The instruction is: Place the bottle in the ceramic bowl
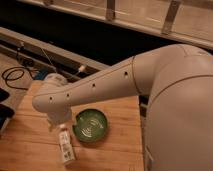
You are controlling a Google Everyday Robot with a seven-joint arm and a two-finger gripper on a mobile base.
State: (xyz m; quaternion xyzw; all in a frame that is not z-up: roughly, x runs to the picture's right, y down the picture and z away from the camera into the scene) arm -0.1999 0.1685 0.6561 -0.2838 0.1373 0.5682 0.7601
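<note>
The bottle (66, 145) is slim, whitish, with a pale label, and lies on the wooden table (30, 145) just left of the ceramic bowl. The ceramic bowl (91, 125) is round, glossy dark green with pale swirl marks inside, and holds nothing. My white arm reaches in from the right, and its wrist hangs over the bottle's far end. The gripper (55, 122) points down at that end, mostly hidden under the wrist.
A black cable (15, 77) coils on the floor at far left. A dark object (5, 112) sits at the table's left edge. A dark rail and a shelf run across the back. The arm's bulky shoulder (180, 115) fills the right side.
</note>
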